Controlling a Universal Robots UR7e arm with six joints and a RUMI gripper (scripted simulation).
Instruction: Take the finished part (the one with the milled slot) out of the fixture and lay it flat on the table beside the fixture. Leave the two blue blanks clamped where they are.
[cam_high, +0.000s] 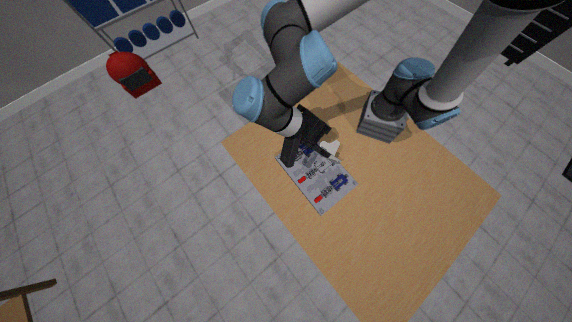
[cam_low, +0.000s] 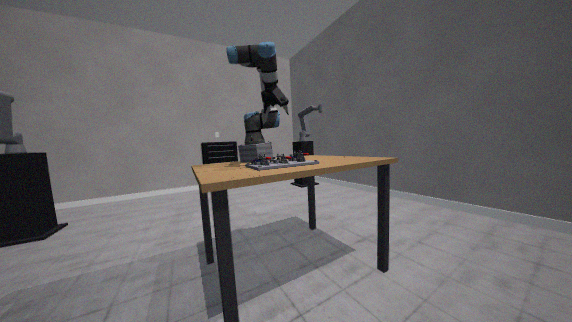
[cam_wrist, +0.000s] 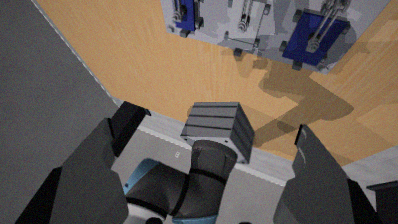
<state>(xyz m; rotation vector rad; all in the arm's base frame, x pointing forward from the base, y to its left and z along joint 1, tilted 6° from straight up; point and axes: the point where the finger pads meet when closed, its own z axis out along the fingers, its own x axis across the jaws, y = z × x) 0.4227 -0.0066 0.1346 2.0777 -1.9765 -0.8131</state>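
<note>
The grey fixture plate (cam_high: 316, 177) lies on the wooden table and also shows in the side view (cam_low: 282, 161). It holds a blue blank (cam_high: 339, 185) at one end, and a second blue blank (cam_high: 306, 150) at the other end is partly hidden by my arm. Between them sits the grey finished part (cam_high: 313, 170). In the wrist view the fixture (cam_wrist: 260, 25) runs along the top, with blue blanks at left (cam_wrist: 186, 12) and right (cam_wrist: 315, 32) and the grey part (cam_wrist: 251, 17) in the middle. My gripper (cam_wrist: 203, 122) (cam_low: 280, 102) is open and empty, high above the table.
The arm's base pedestal (cam_high: 382, 120) stands on the table behind the fixture. Red clamp handles (cam_high: 302, 178) sit along the plate's near side. A red object (cam_high: 132, 74) and a rack (cam_high: 135, 20) stand on the floor far off.
</note>
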